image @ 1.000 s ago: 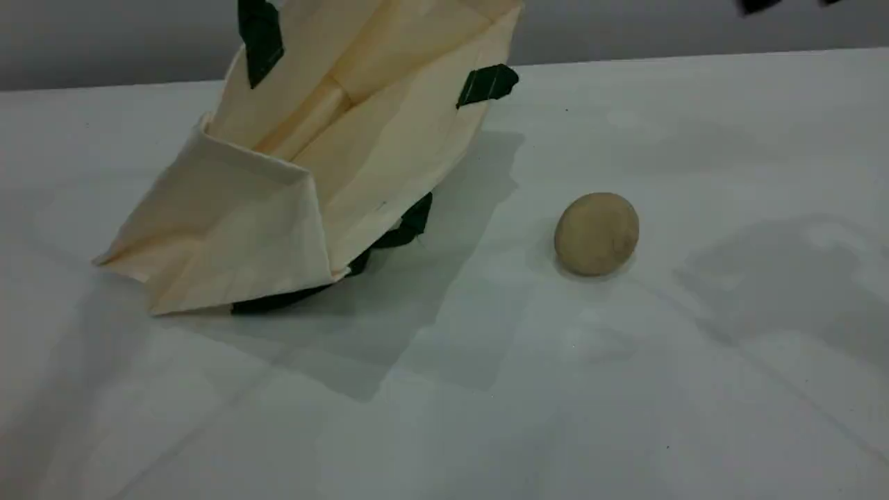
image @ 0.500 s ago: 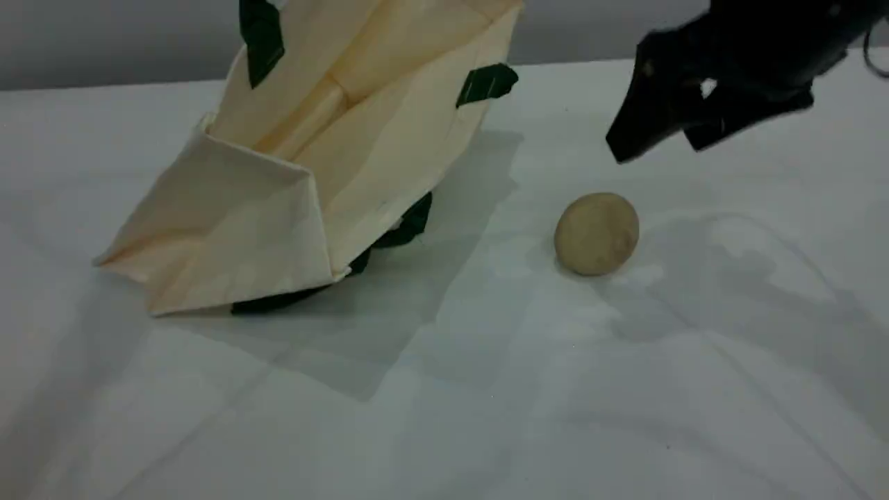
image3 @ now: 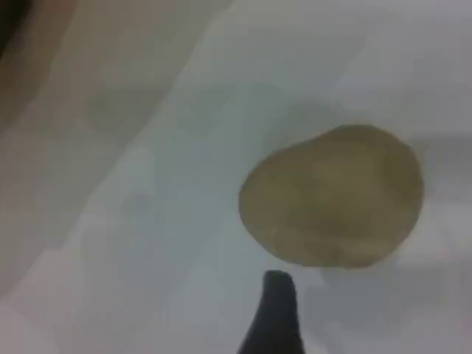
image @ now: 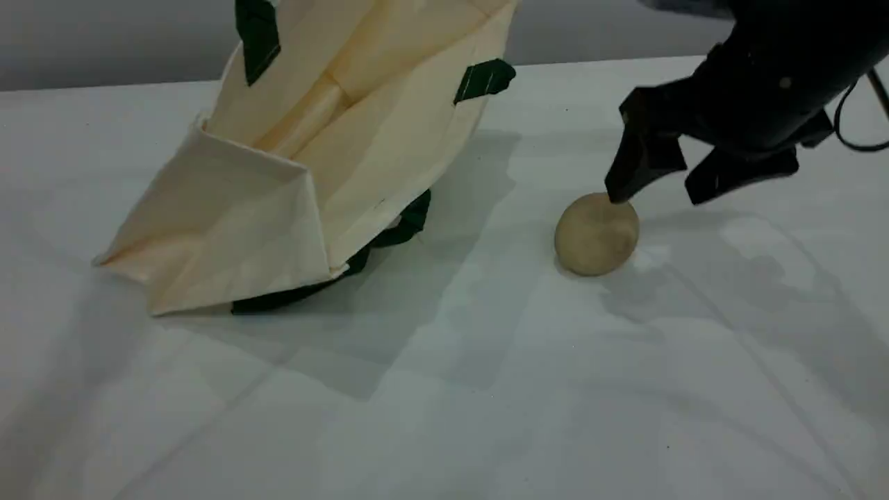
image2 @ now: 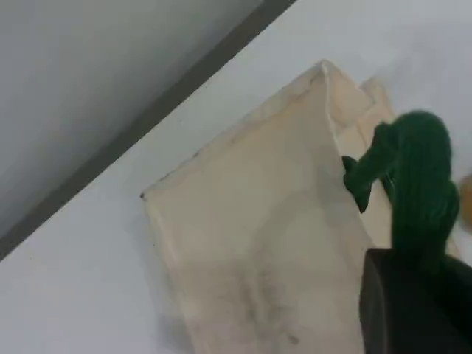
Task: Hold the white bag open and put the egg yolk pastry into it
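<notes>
The white bag (image: 361, 146) lies tilted on the table at the left, its mouth lifted and gaping. One green handle (image: 257, 31) runs up past the top edge and another green handle (image: 389, 236) lies under the bag. In the left wrist view my left gripper (image2: 417, 299) is shut on the green handle (image2: 417, 177) above the bag (image2: 265, 243). The egg yolk pastry (image: 596, 234) rests on the table to the right of the bag. My right gripper (image: 660, 189) hangs open just above and behind it, its left fingertip (image: 618, 189) at the pastry's top. The right wrist view shows the pastry (image3: 332, 195) beyond one fingertip (image3: 274, 317).
The pale table (image: 486, 389) stretches bare in front of the bag and the pastry. A grey wall (image: 104, 35) runs along the table's far edge. A black cable (image: 858, 142) loops off the right arm at the right edge.
My right gripper has come down from the top right corner to just above the pastry, still open. The bag, its held handle and the pastry have stayed in place.
</notes>
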